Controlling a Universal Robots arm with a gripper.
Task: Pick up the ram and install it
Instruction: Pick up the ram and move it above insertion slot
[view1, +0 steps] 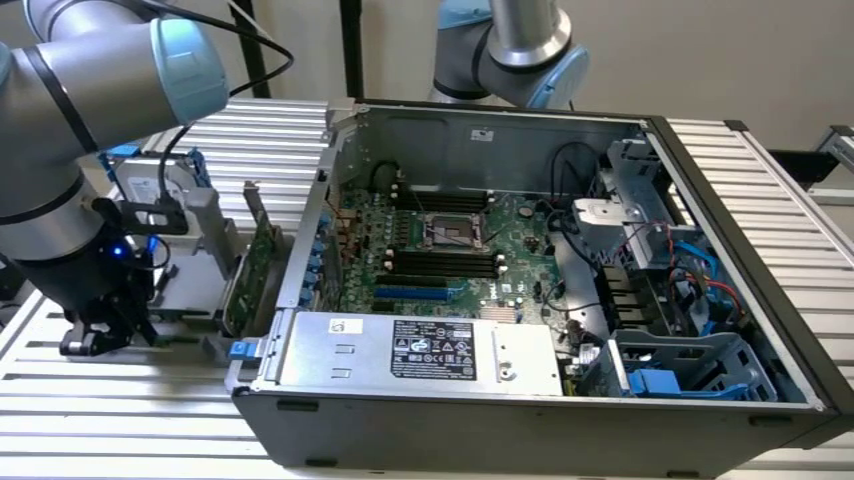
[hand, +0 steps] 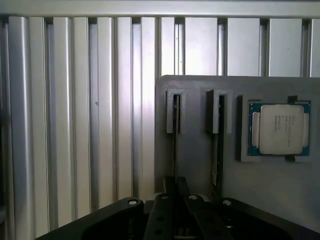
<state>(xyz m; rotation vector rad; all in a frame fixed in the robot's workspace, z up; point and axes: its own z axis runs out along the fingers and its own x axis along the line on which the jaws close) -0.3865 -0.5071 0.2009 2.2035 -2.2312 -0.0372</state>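
The ram (hand: 175, 140) stands on edge in one slot of a grey holder plate (hand: 195, 165), so I see it as a thin dark line. My gripper (hand: 176, 184) sits at the stick's near end, its two dark fingers pressed close on either side of it. A second thin stick (hand: 220, 145) stands in the neighbouring slot. In the exterior view my gripper (view1: 96, 335) hangs low over the holder (view1: 200, 260) at the exterior view's left, outside the open computer case (view1: 534, 400). The motherboard's black slots (view1: 434, 262) lie inside the case.
A square silver processor chip (hand: 280, 129) rests in a recess of the holder. A taller green expansion card (view1: 254, 270) stands between the gripper and the case wall. A grey power supply (view1: 414, 350) and a second arm (view1: 514, 50) border the case. Ribbed aluminium table (hand: 75, 125) lies around.
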